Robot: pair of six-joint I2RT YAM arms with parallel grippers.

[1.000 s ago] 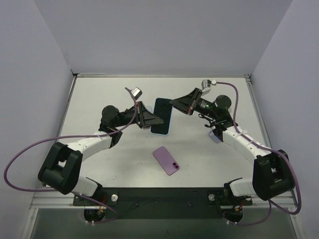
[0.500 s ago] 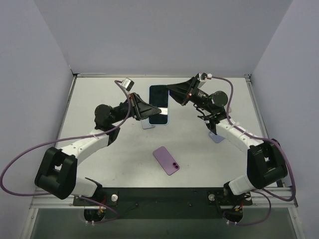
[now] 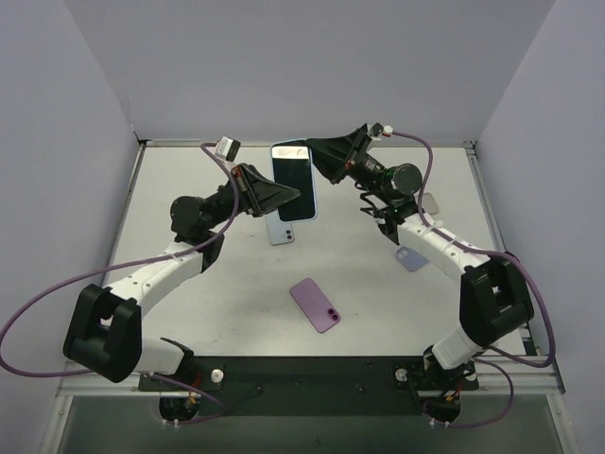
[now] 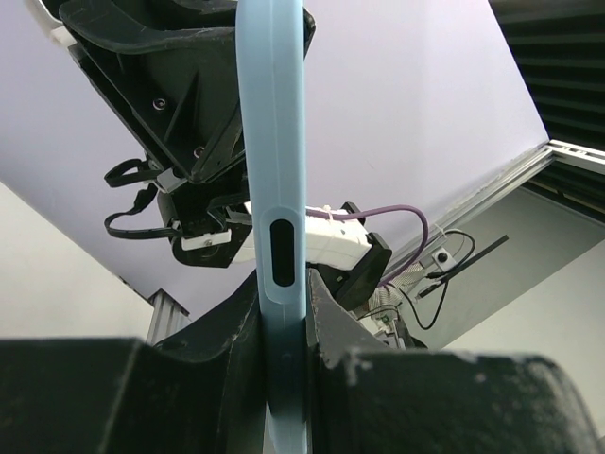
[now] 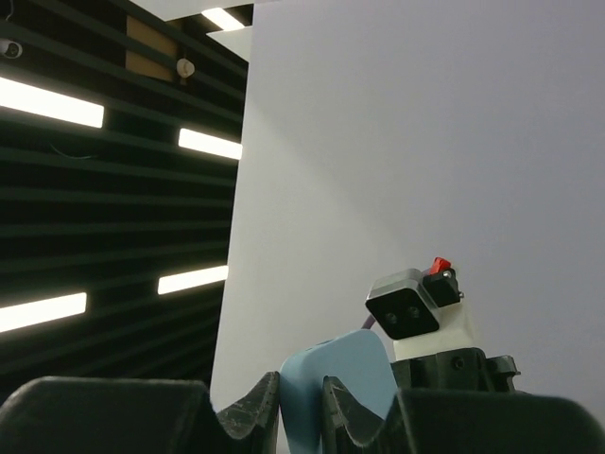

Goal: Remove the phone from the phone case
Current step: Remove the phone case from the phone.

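Observation:
The phone (image 3: 293, 180), dark screen up, sits in a light blue phone case (image 4: 274, 142) and is held in the air over the far middle of the table. My left gripper (image 3: 299, 199) is shut on the case's near left edge. In the left wrist view that gripper (image 4: 284, 293) pinches the case edge-on, just below a slot. My right gripper (image 3: 318, 161) grips the far right corner. The right wrist view shows this gripper (image 5: 301, 390) with the blue corner (image 5: 336, 388) pressed between both fingers.
A pale blue flat item (image 3: 282, 231) lies on the table under the held phone. A purple phone (image 3: 315, 305) lies face down at centre front. A lavender item (image 3: 411, 257) lies beneath the right arm, with a small grey object (image 3: 427, 201) behind it.
Both arms have lifted the cased phone and carried it toward the back left. The pale blue item under it has come into view.

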